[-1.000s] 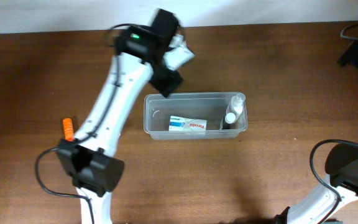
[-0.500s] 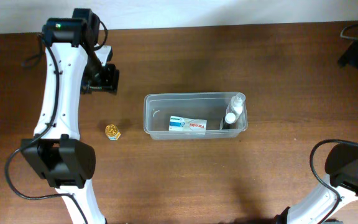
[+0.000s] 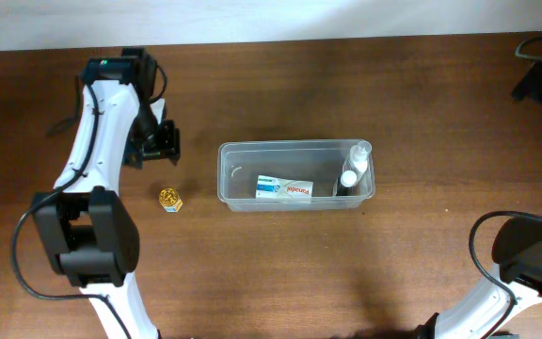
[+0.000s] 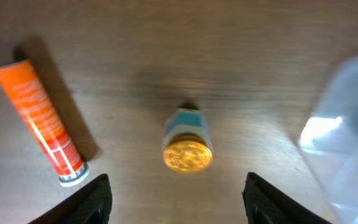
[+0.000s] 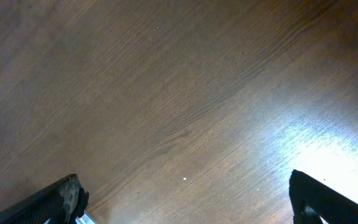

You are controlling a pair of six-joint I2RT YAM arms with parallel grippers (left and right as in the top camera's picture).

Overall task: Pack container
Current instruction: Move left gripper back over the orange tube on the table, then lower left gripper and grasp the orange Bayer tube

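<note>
Left claw (image 4: 178,198) gapes near gold-lidded jar (image 4: 187,149), perhaps; orange tube (image 4: 39,121) wrist-view only.

The brown wooden table (image 3: 346,273) carries a small gold-capped jar (image 3: 169,199) with a pale blue body (blurred in the left wrist view, so its label cannot be read). Well to its left in that view lies an orange tube (image 4: 39,121) with a white cap, set at a slant. Further right, a blue-and-white Panadol box (image 3: 285,188) lies flat, with two white bottles (image 3: 348,177) just beside it. Black equipment (image 3: 539,80) sits at the far corner.
</note>
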